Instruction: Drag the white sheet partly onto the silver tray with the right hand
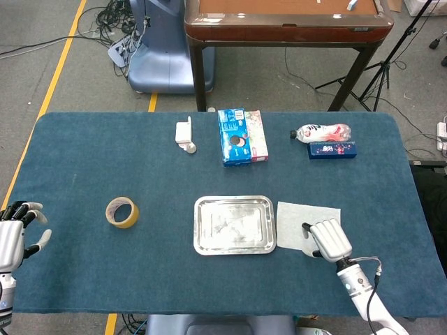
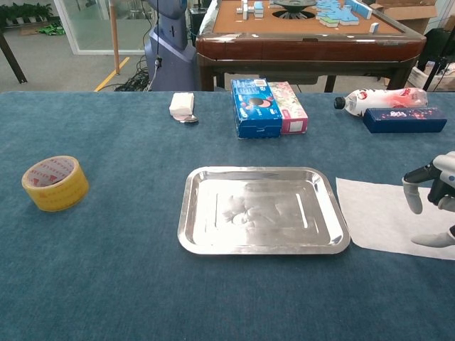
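Note:
The white sheet [image 1: 299, 220] [image 2: 384, 217] lies flat on the blue table just right of the silver tray [image 1: 235, 224] [image 2: 264, 210], its left edge close to the tray's rim. My right hand [image 1: 327, 240] [image 2: 432, 194] hovers over the sheet's near right part with fingers spread and nothing held; whether the fingertips touch the sheet I cannot tell. My left hand [image 1: 14, 238] is at the table's near left edge, open and empty, shown only in the head view.
A yellow tape roll [image 1: 121, 212] [image 2: 55, 182] sits left of the tray. Behind it stand a blue box [image 1: 242, 136] [image 2: 256, 107], a small white object [image 1: 184, 132], a plastic bottle [image 1: 321, 131] and a dark blue box [image 1: 332, 149]. A wooden table [image 1: 286, 21] stands beyond.

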You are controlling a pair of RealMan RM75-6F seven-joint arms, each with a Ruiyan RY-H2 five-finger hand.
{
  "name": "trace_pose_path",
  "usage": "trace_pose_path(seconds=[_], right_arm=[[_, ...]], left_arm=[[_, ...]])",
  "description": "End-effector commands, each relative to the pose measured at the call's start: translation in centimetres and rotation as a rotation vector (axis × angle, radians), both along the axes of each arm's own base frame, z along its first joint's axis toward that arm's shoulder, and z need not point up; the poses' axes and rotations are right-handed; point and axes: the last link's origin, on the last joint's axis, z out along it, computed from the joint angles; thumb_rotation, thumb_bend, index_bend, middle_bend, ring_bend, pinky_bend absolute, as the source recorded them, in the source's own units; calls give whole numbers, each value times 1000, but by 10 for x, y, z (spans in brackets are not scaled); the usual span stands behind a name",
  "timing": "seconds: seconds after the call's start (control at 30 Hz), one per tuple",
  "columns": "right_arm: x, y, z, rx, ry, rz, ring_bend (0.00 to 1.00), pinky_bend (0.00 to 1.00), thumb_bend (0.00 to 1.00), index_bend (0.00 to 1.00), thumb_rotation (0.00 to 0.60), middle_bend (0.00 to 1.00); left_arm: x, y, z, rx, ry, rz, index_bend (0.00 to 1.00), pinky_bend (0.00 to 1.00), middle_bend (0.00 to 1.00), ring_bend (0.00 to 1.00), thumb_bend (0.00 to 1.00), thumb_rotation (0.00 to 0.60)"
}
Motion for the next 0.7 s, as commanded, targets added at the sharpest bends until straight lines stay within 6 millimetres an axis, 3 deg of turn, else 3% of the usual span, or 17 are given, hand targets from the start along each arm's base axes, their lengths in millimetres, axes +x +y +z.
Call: trace_pose_path(seconds=[0.03,0.7], right_arm=[[-1,0,-2,3,-3,-1,1000,1000,0,597,600,1000],[-13,0,-19,32,26,-27,1000,1000,0,597,600,1000]], left_arm=[[0,0,0,-4,0,2,558,321,358,232,249,600],[-2,0,-1,-13,-4,7,559,321,358,233,249,600]])
